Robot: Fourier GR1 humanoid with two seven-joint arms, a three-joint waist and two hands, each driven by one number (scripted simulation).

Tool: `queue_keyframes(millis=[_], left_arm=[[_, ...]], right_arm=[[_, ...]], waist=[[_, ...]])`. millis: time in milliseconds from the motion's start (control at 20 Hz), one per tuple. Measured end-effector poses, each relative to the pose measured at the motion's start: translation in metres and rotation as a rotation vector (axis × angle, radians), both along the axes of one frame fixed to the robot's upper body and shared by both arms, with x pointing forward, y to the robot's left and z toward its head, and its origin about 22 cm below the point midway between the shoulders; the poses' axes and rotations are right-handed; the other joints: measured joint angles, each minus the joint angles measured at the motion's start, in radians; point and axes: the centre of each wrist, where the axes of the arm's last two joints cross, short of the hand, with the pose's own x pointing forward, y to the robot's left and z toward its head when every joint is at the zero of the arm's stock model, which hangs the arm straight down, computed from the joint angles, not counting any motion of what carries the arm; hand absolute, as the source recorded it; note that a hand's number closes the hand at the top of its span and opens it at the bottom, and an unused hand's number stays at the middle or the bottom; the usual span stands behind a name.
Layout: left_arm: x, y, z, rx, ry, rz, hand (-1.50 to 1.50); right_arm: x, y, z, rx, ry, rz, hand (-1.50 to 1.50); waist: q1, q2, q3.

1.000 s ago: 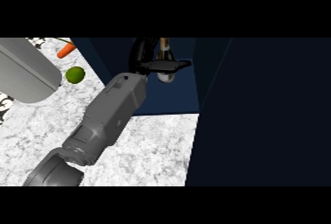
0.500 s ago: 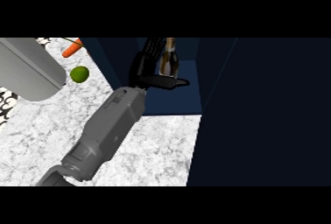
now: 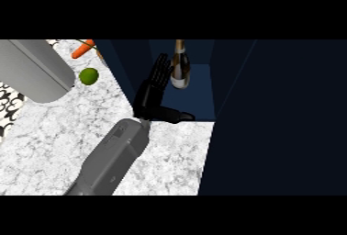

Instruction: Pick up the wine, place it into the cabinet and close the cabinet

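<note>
Release noted: left hand (image 3: 150,98) has opened, fingers straight, just left of the wine bottle (image 3: 180,73), which stands upright inside the cabinet (image 3: 200,98). I judge placement done; closing the cabinet remains.

The counter (image 3: 54,151) is white with grey marbling. The cabinet (image 3: 271,114) is dark navy. The left hand (image 3: 152,94) is black and its forearm (image 3: 112,160) grey. The wine bottle (image 3: 180,69) is dark with a pale label. The lime (image 3: 89,76) is green and the carrot (image 3: 82,48) orange.
</note>
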Motion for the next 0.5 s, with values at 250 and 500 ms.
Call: queue_keyframes(millis=[250,500], left_arm=[[-0.033,0.005,-0.008,-0.019,0.014,-0.005,-1.50],[-0.073,0.023,-0.019,-0.052,0.028,0.003,-1.50]], right_arm=[[-0.001,-0.002,-0.001,-0.005,-0.007,-0.010,-1.50],[-0.003,-0.003,-0.002,-0.016,-0.002,-0.008,-1.50]], waist=[[0.004,0.002,0.000],[0.000,0.006,0.000]])
